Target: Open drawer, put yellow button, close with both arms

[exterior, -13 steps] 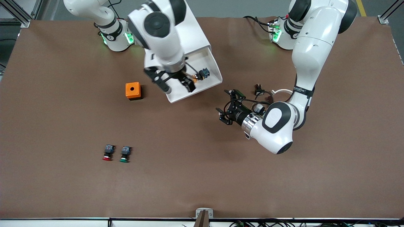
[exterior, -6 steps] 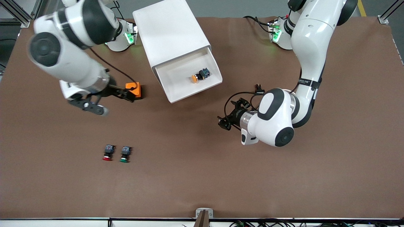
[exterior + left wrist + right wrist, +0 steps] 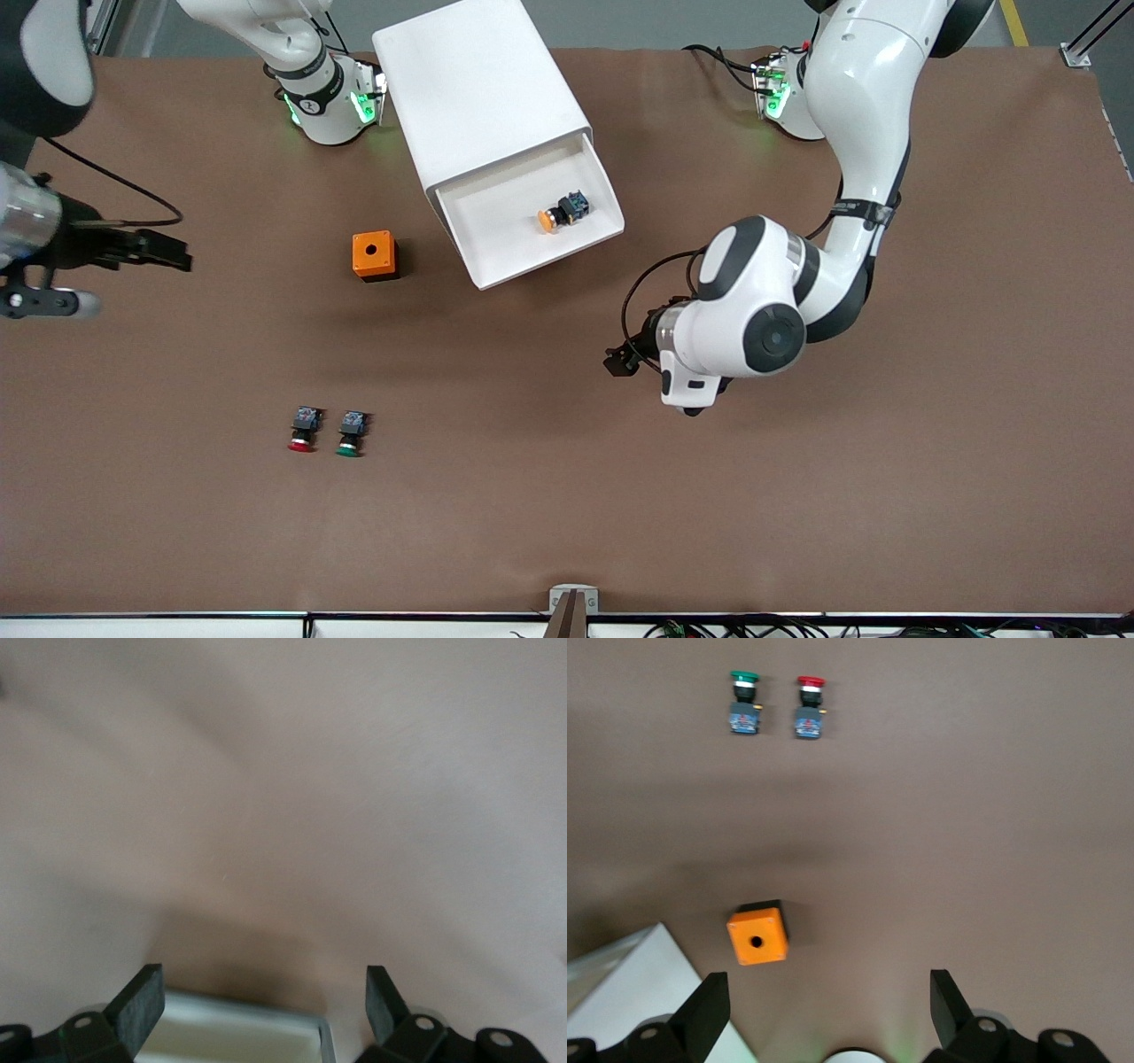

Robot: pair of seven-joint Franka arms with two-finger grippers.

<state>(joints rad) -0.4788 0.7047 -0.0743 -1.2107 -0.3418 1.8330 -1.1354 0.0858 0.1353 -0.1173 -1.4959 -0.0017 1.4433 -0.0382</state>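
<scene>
Yellow button (image 3: pixel 556 213) lies in the open drawer (image 3: pixel 532 221); closing remains; left gripper (image 3: pixel 264 1005) and right gripper (image 3: pixel 830 1003) over bare bench, fingers spread, empty.

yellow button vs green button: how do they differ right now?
Cap color: the yellow button has a yellow-orange cap, the green button a green one.
Place: the yellow button lies inside the open drawer; the green button sits on the bare table, nearer the front camera, beside the red button.
Pose: the yellow button's cap points toward the right arm's end, the green button's toward the front camera.
Shared: both have dark bodies with bluish ends.
</scene>
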